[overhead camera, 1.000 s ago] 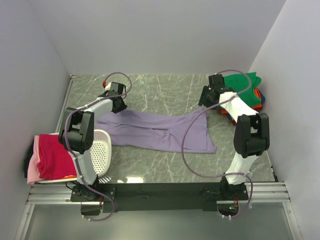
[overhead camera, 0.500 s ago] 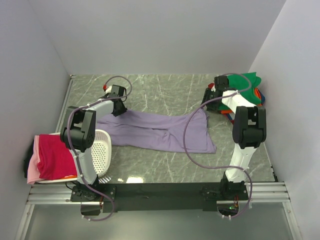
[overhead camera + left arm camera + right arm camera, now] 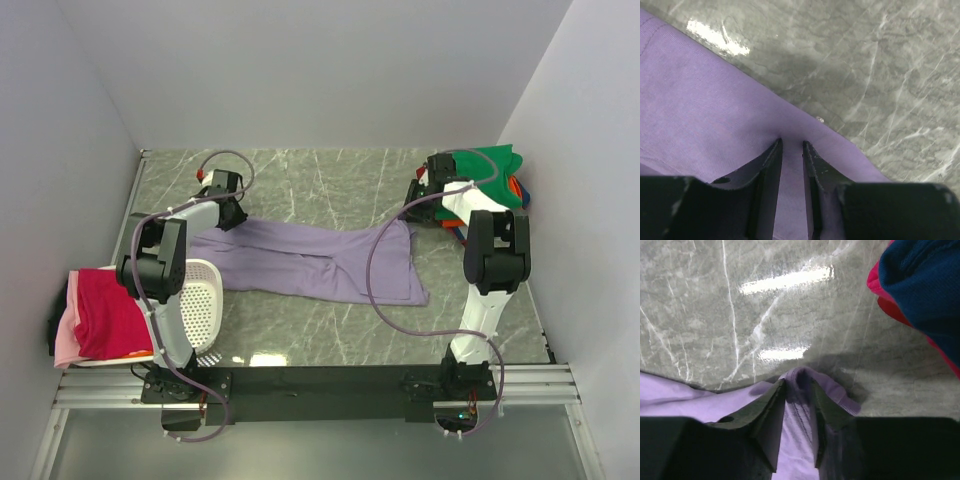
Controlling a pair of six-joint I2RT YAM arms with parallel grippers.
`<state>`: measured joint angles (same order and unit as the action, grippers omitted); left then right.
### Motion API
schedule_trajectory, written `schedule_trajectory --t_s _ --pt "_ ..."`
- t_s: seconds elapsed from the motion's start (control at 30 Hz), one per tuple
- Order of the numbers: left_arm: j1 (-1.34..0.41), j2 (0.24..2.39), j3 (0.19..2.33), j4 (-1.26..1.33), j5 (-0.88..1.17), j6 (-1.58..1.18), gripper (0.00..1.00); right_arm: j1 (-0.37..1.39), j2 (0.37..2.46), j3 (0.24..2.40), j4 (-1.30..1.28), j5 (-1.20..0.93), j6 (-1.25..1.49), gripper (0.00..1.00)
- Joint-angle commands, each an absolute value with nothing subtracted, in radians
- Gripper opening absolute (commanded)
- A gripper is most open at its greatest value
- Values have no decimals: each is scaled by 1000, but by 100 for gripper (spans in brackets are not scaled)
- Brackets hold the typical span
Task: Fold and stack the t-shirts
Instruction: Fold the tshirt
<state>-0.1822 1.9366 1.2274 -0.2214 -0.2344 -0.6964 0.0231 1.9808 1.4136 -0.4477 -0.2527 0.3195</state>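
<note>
The left tool (image 3: pixel 792 144) rests on the purple shirt (image 3: pixel 320 262) at 10 o'clock; the right tool (image 3: pixel 799 382) pinches it at 2 o'clock.

A grey-green marbled table (image 3: pixel 330 185) was seen, enclosed by plain white walls (image 3: pixel 320 70) at the back and on both sides. A white perforated basket (image 3: pixel 207 290) was set at its near left corner. A black rail (image 3: pixel 330 380) was fixed along the near edge. Bright glare was reflected off the marbling.
</note>
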Motion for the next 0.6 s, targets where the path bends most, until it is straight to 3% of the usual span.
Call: schedule_trajectory --t_s 0.0,0.1,0.13,0.17,0.57 --pt "-155 1934 1189 -253 -239 -693 30 18 1980 1414 -456 -255 304 31" --pt "-150 1930 1184 -249 -236 -693 30 17 1977 1413 -453 -281 299 16" --pt "-149 1928 1184 -247 -235 -693 30 17 1976 1413 -453 -288 298 4" --pt "-149 1928 1184 -247 -235 -693 30 17 1974 1414 -453 -293 296 0" --pt "-110 1902 1163 -242 -244 -698 30 5 1801 1354 -425 -45 362 0"
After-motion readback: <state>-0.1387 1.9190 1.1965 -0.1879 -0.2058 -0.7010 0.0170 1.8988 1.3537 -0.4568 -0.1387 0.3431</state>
